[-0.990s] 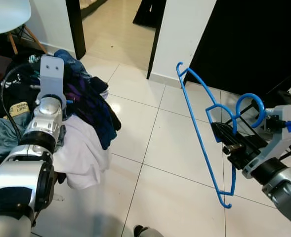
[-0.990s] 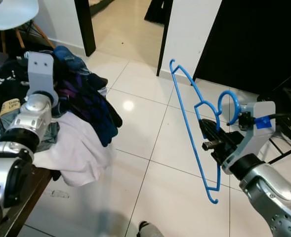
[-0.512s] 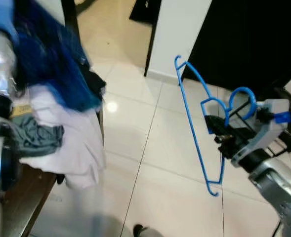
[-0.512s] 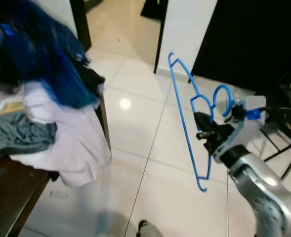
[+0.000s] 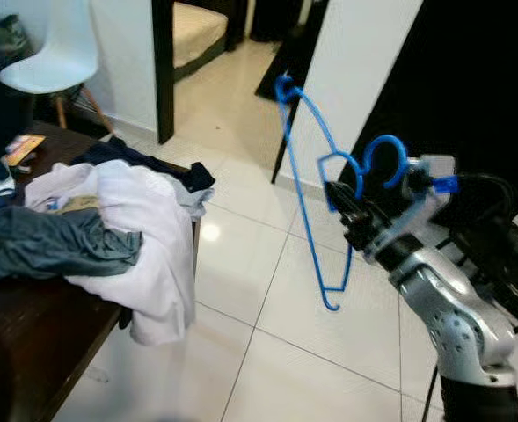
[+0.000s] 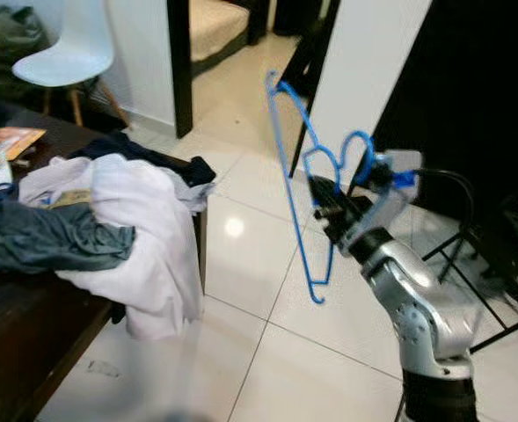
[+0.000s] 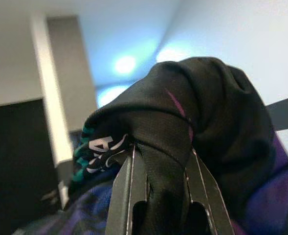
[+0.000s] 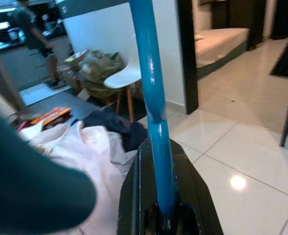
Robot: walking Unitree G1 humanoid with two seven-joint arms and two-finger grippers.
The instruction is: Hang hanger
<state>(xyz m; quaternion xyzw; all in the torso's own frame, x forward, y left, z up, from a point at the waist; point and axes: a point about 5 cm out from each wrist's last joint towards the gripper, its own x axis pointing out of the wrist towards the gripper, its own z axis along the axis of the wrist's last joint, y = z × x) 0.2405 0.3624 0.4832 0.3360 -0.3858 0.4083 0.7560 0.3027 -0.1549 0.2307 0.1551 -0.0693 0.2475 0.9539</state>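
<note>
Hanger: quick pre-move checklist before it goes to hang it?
1. Grip on blue hanger: ok, right gripper is shut on it, bar between the fingers in the right wrist view.
2. Hook free: ok, hook is not snagged.
3. Hanger bare: ok, no garment on it.
4. Left gripper: not ok for a free hand, shut on dark garment.
5. Rail or rack to hang on: cannot tell, none identified.
6. Path: ok, hanger is held apart from the clothes pile on the table.
</note>
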